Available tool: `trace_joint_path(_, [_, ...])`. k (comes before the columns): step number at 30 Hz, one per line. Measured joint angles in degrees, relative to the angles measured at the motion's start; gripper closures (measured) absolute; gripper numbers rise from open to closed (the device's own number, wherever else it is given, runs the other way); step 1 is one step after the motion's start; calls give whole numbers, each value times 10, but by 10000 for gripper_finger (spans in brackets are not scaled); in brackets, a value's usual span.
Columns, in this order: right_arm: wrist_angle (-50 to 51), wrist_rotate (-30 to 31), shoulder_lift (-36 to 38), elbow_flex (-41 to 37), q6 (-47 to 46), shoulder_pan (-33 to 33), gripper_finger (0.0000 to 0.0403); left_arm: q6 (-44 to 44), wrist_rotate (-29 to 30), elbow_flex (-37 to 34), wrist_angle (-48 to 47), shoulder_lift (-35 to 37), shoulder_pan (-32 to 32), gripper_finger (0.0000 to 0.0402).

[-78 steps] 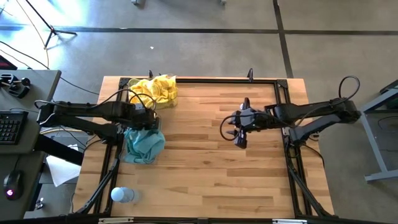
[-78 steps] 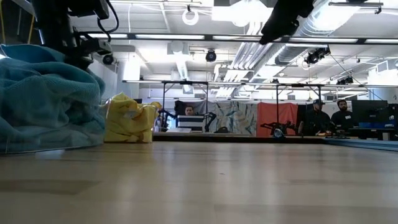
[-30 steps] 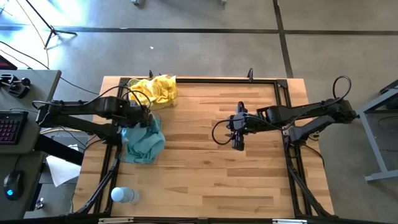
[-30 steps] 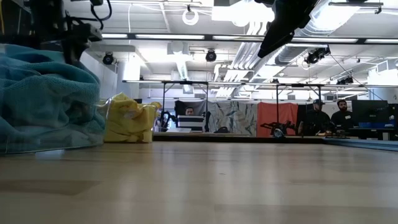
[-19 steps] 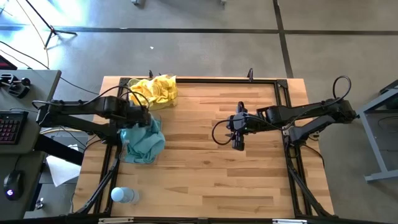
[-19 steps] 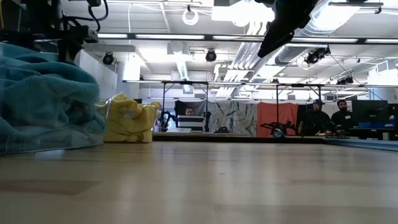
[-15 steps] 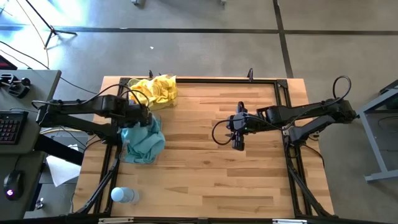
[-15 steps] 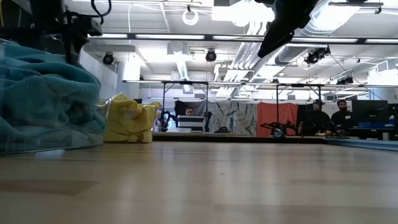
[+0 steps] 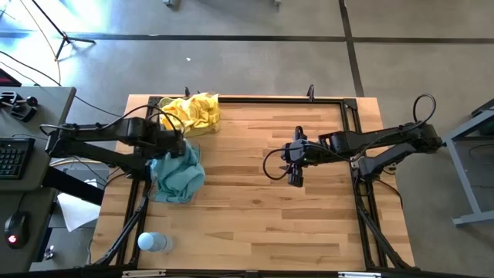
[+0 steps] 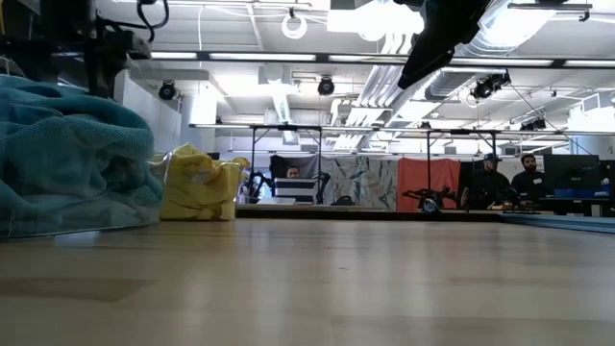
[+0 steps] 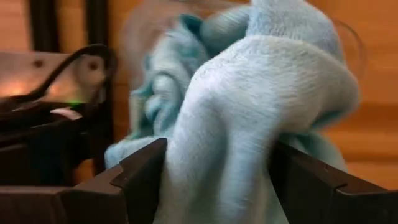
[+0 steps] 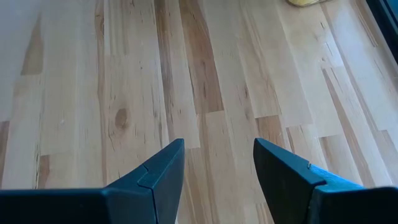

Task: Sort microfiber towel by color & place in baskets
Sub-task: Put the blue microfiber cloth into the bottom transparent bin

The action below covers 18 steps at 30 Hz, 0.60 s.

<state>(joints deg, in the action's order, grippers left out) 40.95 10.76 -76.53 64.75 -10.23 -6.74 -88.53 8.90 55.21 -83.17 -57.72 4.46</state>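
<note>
Fuzzy matt teal cloth (image 9: 177,174) and yellow cloth (image 9: 194,112) fill clear glossy plastic bins (image 10: 163,173) at the frame's upper left, on a smooth pale wood table (image 9: 262,208) edged by a black metal frame (image 9: 351,116).

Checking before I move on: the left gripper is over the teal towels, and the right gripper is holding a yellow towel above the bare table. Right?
Not quite. The right gripper holds nothing: the right wrist view shows its fingers open over the bare table. The left gripper is indeed at the teal towels.
</note>
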Motion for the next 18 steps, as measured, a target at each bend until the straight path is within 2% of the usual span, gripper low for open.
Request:
trace_joint_path(3, [0,0,0,0,-1,0,215,22,-6,13,-15,0,-1,145])
trace_joint_path(12, [0,0,0,0,-2,0,215,18,62,102,-61,5,0,145])
trace_joint_path(18, [0,0,0,0,-3,0,215,18,72,107,-55,2,0,145])
